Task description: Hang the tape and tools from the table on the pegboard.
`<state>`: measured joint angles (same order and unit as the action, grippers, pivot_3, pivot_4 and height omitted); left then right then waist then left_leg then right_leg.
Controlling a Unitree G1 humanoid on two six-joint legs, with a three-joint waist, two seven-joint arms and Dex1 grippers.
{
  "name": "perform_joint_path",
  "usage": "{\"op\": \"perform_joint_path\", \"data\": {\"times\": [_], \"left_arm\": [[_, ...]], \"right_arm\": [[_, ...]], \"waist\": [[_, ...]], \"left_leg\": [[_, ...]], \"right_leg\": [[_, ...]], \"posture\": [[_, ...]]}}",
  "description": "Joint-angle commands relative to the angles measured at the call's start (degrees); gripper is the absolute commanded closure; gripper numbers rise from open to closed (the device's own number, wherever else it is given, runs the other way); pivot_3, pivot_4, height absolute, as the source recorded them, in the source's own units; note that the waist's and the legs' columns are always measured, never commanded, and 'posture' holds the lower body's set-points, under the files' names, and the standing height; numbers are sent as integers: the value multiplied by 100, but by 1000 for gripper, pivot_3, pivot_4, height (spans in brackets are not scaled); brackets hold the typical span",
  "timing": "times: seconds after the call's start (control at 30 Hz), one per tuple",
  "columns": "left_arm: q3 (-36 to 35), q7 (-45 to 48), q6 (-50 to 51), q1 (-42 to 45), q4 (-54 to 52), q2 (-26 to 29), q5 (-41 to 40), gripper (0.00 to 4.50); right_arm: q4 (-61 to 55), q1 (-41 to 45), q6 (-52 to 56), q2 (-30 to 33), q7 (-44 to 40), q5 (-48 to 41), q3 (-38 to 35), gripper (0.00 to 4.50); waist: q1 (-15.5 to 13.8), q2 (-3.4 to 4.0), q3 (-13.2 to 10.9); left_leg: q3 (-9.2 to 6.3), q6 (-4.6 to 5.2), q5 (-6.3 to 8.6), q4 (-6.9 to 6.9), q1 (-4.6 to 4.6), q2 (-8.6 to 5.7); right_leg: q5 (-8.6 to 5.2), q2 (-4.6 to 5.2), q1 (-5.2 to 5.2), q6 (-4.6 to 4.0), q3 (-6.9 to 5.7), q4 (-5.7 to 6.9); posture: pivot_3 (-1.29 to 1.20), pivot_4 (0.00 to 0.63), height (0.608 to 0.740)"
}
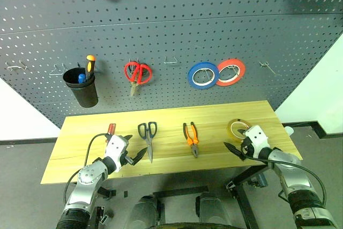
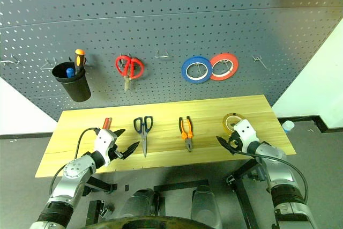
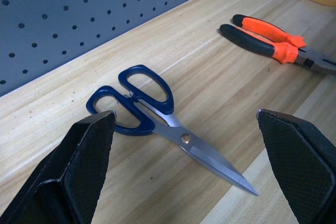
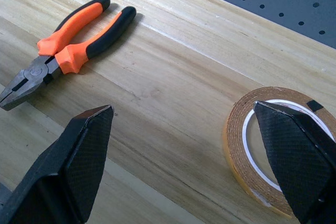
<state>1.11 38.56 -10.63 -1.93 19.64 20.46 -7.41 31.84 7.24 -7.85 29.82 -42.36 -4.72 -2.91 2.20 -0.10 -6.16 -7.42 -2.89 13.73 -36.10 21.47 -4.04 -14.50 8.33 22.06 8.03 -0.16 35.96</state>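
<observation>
Between spread left gripper [image 3: 184,169] fingers: scissors [image 3: 157,116] flat on table [image 1: 171,112]. Right gripper [image 4: 189,166] spread, tape [image 4: 273,150] beside one finger, pliers [image 4: 68,48] beyond.

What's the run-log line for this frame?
stage: pre-grasp | left hand: open, over scissors | right hand: open, beside tape | pliers, screwdriver: on table
</observation>
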Motion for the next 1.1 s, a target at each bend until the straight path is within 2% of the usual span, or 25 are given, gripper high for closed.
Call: {"op": "perform_joint_path", "data": {"times": [0.03, 0.53, 1.1], "left_arm": [[-34, -11, -145, 94, -15, 5, -3, 3], [-72, -90, -197, -70, -128, 18, -11, 3], [-61, -102, -213, -76, -134, 50, -20, 3]], "right_arm": [[-106, 101, -8, -26, 21, -38, -14, 27], [1, 198, -17, -16, -52, -32, 23, 27], [14, 169, -41, -16, -8, -44, 23, 27]], "waist": [[0, 0, 0], [-9, 0, 0], [-151, 0, 0]], "left_leg": [[0, 0, 0, 0, 0, 0], [0, 0, 0, 1, 0, 0], [1, 0, 0, 4, 4, 0]], "right_leg": [[0, 0, 0, 0, 0, 0], [1, 0, 0, 2, 0, 0], [-1, 0, 1, -1, 0, -9]], "posture": [[-57, 27, 740], [-32, 31, 740], [-40, 34, 740]]}}
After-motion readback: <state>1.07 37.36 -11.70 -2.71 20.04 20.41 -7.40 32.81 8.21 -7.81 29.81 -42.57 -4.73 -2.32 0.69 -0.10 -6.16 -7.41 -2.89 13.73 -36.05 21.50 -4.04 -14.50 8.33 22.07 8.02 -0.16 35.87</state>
